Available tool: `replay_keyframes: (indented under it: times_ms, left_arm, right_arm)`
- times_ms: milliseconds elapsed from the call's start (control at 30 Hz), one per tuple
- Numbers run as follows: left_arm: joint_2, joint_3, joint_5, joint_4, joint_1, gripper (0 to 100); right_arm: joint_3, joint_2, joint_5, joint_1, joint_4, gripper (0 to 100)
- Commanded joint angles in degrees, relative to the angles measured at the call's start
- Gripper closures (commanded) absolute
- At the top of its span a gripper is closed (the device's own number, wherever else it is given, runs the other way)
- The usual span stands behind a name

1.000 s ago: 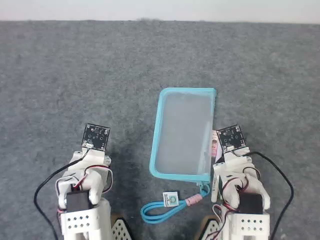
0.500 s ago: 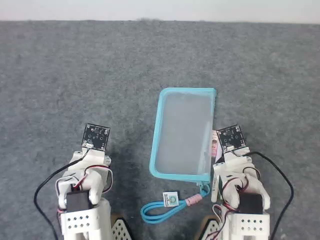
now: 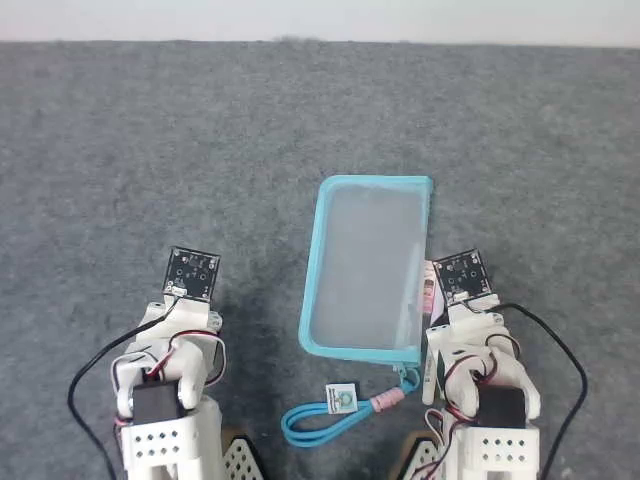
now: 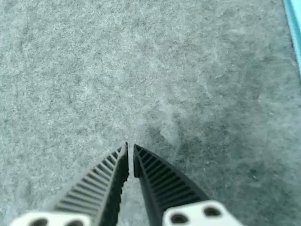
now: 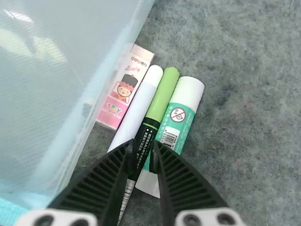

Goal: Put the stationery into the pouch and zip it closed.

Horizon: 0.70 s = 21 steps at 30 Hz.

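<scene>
In the high view we cannot make out either pincer, since each sits beneath its own arm's wrist. The left arm (image 3: 165, 375) and right arm (image 3: 480, 385) are both cut off by the near edge. Of the stationery (image 3: 428, 288), a pinkish sliver and part of the white pen peek out there between the pouch (image 3: 365, 265) and the right arm's wrist. We cannot tell whether the pouch's zip is open or closed.

The right wrist view shows the stationery better. We count 4 pieces lying side by side on the grey table (image 3: 150, 130), just beside the long edge of the pouch (image 5: 56, 84):
- 1 pink eraser (image 5: 123, 89), nearest the pouch
- 1 white pen (image 5: 140, 101)
- 1 green marker (image 5: 160, 96)
- 1 glue stick (image 5: 181, 115), farthest from the pouch

The near ends of the pen, marker and glue stick are partly hidden by the right gripper (image 5: 142, 147). Its jaws stand a little apart, 1 on each side of the marker's dark end. We cannot tell whether they touch the marker, which lies flat with the others.

The left gripper (image 4: 130, 146) is over bare table with its 2 jaws together, only a thin slit between them. A strip of the pouch's teal edge (image 4: 295, 28) shows in the corner of that view.

We count 1 pouch. It lies flat between the 2 arms, and 1 blue strap loop (image 3: 320, 420) trails from its near corner.
</scene>
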Motion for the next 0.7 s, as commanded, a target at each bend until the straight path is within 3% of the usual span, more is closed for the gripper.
replay_keyframes:
  times_ms: [0,267,667]
  left_arm:
    - [0.44,-0.40,-0.53,0.62,0.00,99]
    - [0.44,-0.40,-0.53,0.62,0.00,99]
    - [0.44,-0.40,-0.53,0.62,0.00,99]
  right_arm:
    - [1.05,-0.75,-0.79,0.48,-0.57,93.5]
    - [1.05,-0.75,-1.23,-0.31,-0.57,93.5]
    - [1.05,-0.75,-1.14,-14.55,-0.48,93.5]
